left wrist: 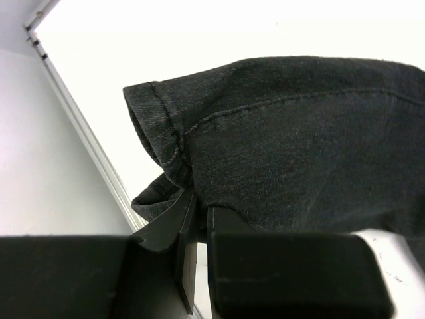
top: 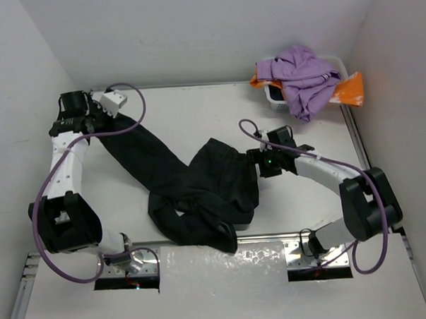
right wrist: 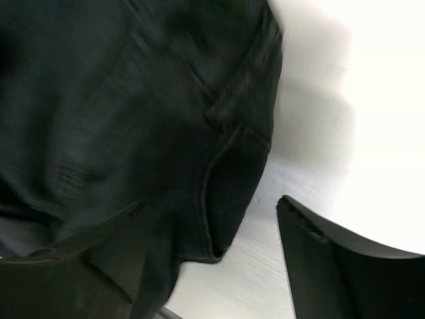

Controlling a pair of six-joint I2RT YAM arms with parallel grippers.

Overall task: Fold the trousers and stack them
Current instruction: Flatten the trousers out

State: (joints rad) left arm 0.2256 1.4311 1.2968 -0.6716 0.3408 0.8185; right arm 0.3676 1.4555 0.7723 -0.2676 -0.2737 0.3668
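Black trousers (top: 200, 195) bunched in the middle of the white surface (top: 204, 110), bulk crumpled toward the near edge, one leg drawn out to the far left corner. Left claw (top: 111, 121) clenched on that leg's hem, denim pinched between its fingers (left wrist: 229, 232). Right claw (top: 261, 164) released, jaws spread at the trousers' right edge, cloth lying loose between them. Far right corner: purple garment (top: 301, 74) heaped over a white basket (top: 272, 93), orange cloth (top: 350, 90) beside it

A robot laboratory cell: a white worktop (top: 197, 114) closed in by plain white walls (top: 193, 33), with a left arm (top: 63, 162) and a right arm (top: 326, 170) bolted at its edge.
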